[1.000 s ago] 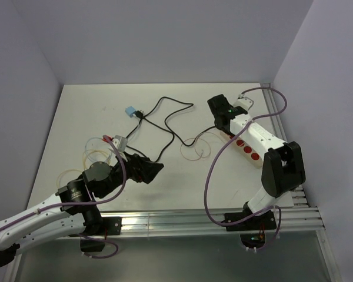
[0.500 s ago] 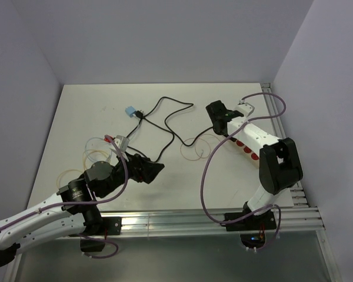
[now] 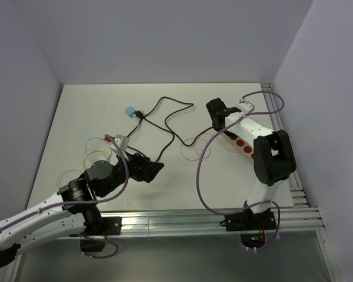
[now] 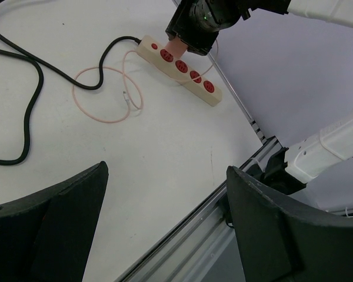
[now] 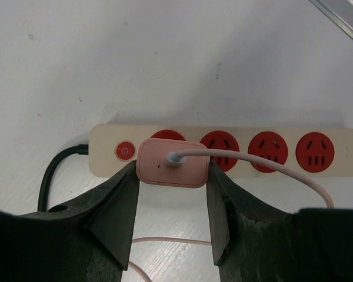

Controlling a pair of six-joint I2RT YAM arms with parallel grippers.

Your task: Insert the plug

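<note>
My right gripper [image 5: 172, 176] is shut on the pink plug [image 5: 172, 163], one finger against each side. The plug sits over the first red socket of the cream power strip [image 5: 335, 154], right beside the red switch [image 5: 125, 151]. I cannot tell how deep it sits. Its pink cable [image 5: 265, 169] runs off to the right across the other sockets. In the top view the right gripper [image 3: 219, 114] is at the far end of the strip [image 3: 247, 150]. My left gripper [image 3: 153, 169] is open and empty, raised over the table [image 4: 165, 217], well left of the strip [image 4: 179, 67].
A black power cord [image 3: 165, 117] winds from the strip across the table's back half. Loops of pink cable [image 3: 194, 147] lie mid-table. A small blue block [image 3: 130, 111] lies at the back left. A metal rail [image 3: 194, 220] runs along the near edge, and walls enclose the table.
My right gripper has come down slightly toward the strip, and the right arm's elbow swung left. The left arm has not moved.
</note>
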